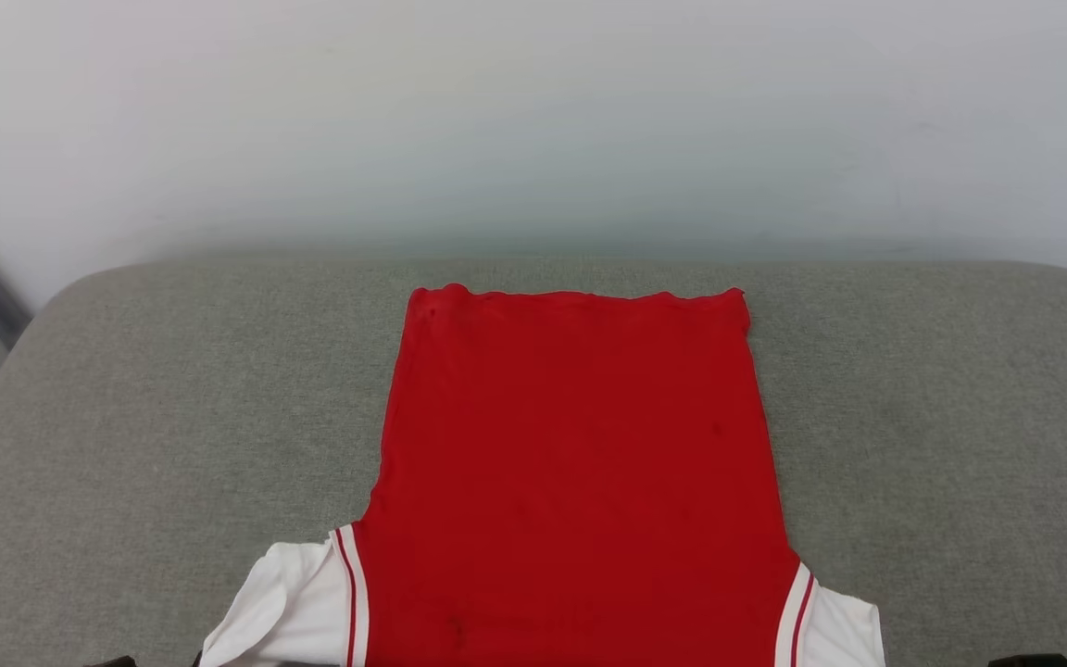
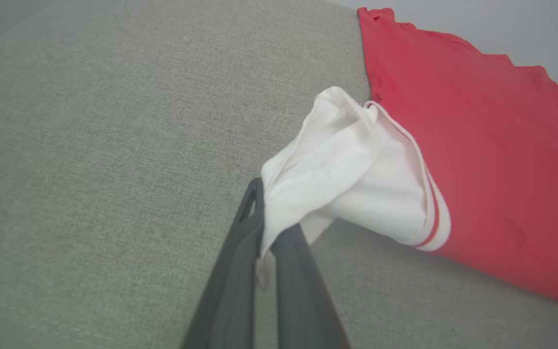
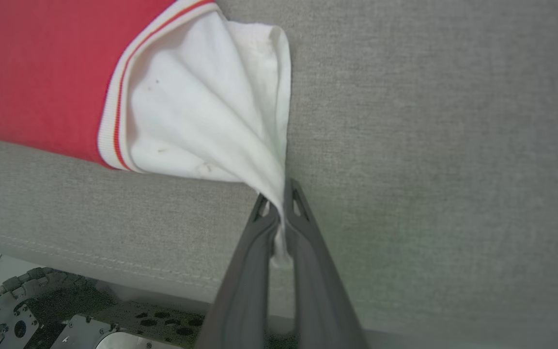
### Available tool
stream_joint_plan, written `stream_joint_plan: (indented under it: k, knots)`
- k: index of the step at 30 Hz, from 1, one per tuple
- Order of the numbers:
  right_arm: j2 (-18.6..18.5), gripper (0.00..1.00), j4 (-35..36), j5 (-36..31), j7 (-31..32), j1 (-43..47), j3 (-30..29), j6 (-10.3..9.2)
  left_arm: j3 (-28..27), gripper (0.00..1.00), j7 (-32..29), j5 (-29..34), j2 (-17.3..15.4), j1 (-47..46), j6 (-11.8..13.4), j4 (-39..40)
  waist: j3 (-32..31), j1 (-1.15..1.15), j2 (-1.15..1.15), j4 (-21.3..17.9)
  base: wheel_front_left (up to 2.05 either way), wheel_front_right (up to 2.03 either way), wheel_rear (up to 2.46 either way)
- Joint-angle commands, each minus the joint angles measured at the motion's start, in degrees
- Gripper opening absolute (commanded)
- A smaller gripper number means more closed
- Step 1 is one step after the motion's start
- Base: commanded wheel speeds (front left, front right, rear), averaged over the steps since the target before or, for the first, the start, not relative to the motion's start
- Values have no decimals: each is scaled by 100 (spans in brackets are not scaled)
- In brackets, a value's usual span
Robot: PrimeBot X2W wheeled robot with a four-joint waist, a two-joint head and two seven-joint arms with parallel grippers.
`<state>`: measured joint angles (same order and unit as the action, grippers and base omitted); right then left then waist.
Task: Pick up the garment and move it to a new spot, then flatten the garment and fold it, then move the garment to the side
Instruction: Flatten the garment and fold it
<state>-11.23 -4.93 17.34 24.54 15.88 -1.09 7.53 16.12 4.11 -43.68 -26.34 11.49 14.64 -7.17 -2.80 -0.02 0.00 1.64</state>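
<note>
The garment (image 1: 580,445) lies spread on a grey cushion (image 1: 172,417) in the head view. Its red body runs from the hem at 12 o'clock down to 6 o'clock, with white sleeves poking out at 7 and 5 o'clock. The red face is blank: no lettering, brand or label can be read.

In the left wrist view, the left gripper (image 2: 267,218) has its dark fingers pressed together on the rim of the left sleeve (image 2: 347,160). The sleeve bunches into a cone toward 1 o'clock, with the red body beyond at 3 o'clock.

In the right wrist view, the right gripper (image 3: 279,203) is likewise clamped on the tip of the right sleeve (image 3: 201,106), which fans toward 11 o'clock past the striped trim (image 3: 114,111). The cushion's front seam and the robot's base (image 3: 17,315) sit at 7 o'clock.

Both grips look shallow, holding only a thin edge. A brisk or uneven pull could slip a sleeve free or skew the body, and dragging toward the front seam might spill the cloth off the cushion.
</note>
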Motion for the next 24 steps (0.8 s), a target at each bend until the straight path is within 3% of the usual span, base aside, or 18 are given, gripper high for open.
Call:
stream_joint_plan:
  k: [1,2,3,8,13,19,20,24]
  knots:
    - [21,0,123,-14,107,108,-24,-8,-21,0,-16,23,-38,90,74,124,6,2,0,12,0,0,0]
    - [73,80,399,-36,292,264,-60,-7,35,0,-84,96,-71,258,210,436,26,2,0,31,0,0,0]
    - [123,100,487,-18,374,292,-98,-7,54,0,-87,121,-55,289,268,580,39,2,0,43,0,0,0]
    - [405,100,716,-50,196,-107,-347,-6,268,0,-132,337,34,113,407,1043,117,2,0,134,0,0,0]
    - [616,100,370,-68,-444,-998,-777,-5,406,0,-78,534,83,-147,436,1236,271,2,0,260,0,0,0]
    - [627,100,-639,-229,-891,-2643,-1083,-5,500,0,85,680,212,-760,262,1418,1044,2,0,553,0,0,0]
    - [408,100,-1310,-229,-797,-3682,-1180,-5,554,0,188,744,304,-1189,112,1530,1527,2,0,756,0,0,0]
    - [139,100,-2142,-307,-271,-5012,-1282,-5,640,0,285,820,384,-1673,-71,1620,2118,2,0,1017,0,0,0]
